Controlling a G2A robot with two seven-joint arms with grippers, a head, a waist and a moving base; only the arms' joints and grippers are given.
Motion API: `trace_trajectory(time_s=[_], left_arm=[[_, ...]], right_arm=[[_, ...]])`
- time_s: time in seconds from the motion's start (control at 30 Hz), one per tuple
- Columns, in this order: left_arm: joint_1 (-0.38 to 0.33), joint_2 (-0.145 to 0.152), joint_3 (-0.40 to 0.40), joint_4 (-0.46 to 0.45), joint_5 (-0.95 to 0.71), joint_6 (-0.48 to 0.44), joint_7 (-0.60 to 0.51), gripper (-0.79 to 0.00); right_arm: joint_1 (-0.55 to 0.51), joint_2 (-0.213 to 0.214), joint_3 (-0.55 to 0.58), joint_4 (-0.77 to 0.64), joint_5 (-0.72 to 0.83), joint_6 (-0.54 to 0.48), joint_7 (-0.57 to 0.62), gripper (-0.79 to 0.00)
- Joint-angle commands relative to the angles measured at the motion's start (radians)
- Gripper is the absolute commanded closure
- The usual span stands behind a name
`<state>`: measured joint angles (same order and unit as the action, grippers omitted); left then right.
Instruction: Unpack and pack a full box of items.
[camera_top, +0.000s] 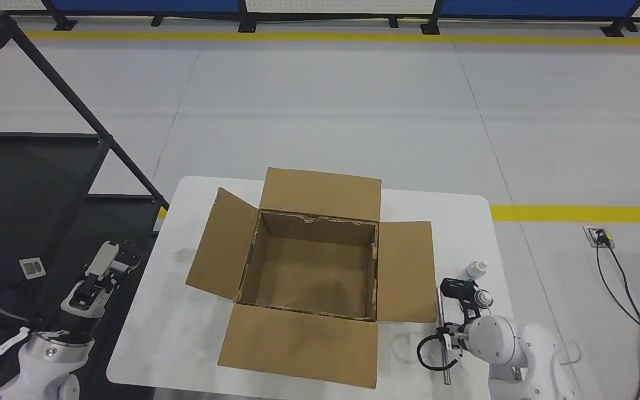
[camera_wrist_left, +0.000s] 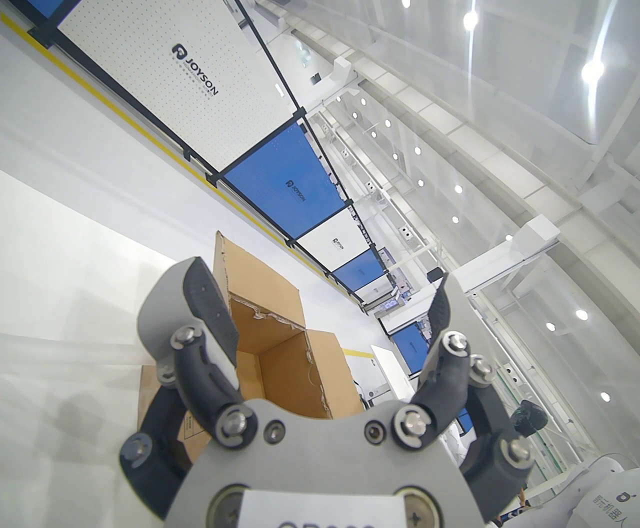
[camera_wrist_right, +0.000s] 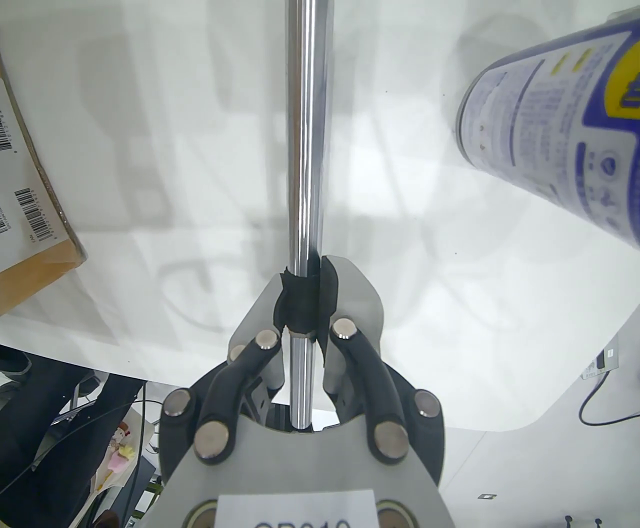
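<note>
Right gripper sits low by the right edge of the table, pinched tight on a shiny metal rod, with a printed can just beside it. Left gripper hangs off the table's left side, fingers spread wide. The cardboard box stands mid-table, flaps splayed, brown floor showing.

We see the left gripper and right gripper built alike: grey plates, black links, silver screws, white labels.
</note>
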<state>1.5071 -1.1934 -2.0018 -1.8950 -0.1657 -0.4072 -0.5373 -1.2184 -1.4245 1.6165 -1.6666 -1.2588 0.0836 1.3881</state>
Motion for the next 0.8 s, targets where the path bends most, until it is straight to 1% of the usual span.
trace_trajectory(time_s=[0.0,0.03,0.17,0.27,0.47,0.53,0.57,0.6,0.63,0.67,0.77], left_arm=[[0.0,0.0,0.0,0.0,0.0,0.0,0.0,-0.785],[0.0,0.0,0.0,0.0,0.0,0.0,0.0,-0.785],[0.0,0.0,0.0,0.0,0.0,0.0,0.0,-0.785],[0.0,0.0,0.0,0.0,0.0,0.0,0.0,-0.785],[0.0,0.0,0.0,0.0,0.0,0.0,0.0,-0.785],[0.0,0.0,0.0,0.0,0.0,0.0,0.0,-0.785],[0.0,0.0,0.0,0.0,0.0,0.0,0.0,-0.785],[0.0,0.0,0.0,0.0,0.0,0.0,0.0,-0.785],[0.0,0.0,0.0,0.0,0.0,0.0,0.0,-0.785],[0.0,0.0,0.0,0.0,0.0,0.0,0.0,-0.785],[0.006,0.0,0.003,-0.009,0.003,0.005,0.012,-0.785]], right_arm=[[0.001,0.002,-0.003,0.004,0.003,0.004,-0.001,-0.243],[0.002,0.003,-0.004,0.005,0.003,0.005,-0.002,-0.28],[0.002,0.007,-0.008,0.006,0.011,0.01,-0.004,-0.363],[-0.001,0.01,-0.007,-0.015,0.008,0.023,-0.013,-0.366],[-0.047,0.014,0.011,-0.173,0.011,0.079,-0.04,-0.453],[-0.067,0.015,0.021,-0.243,0.024,0.103,-0.053,-0.462],[-0.076,0.015,0.032,-0.278,0.037,0.123,-0.068,-0.551],[-0.086,0.014,0.044,-0.314,0.057,0.142,-0.088,-0.739],[-0.096,0.013,0.058,-0.349,0.087,0.166,-0.119,-0.785],[-0.107,0.011,0.071,-0.382,0.136,0.176,-0.15,-0.785],[-0.141,0.008,0.118,-0.449,0.289,0.163,-0.244,-0.785]])
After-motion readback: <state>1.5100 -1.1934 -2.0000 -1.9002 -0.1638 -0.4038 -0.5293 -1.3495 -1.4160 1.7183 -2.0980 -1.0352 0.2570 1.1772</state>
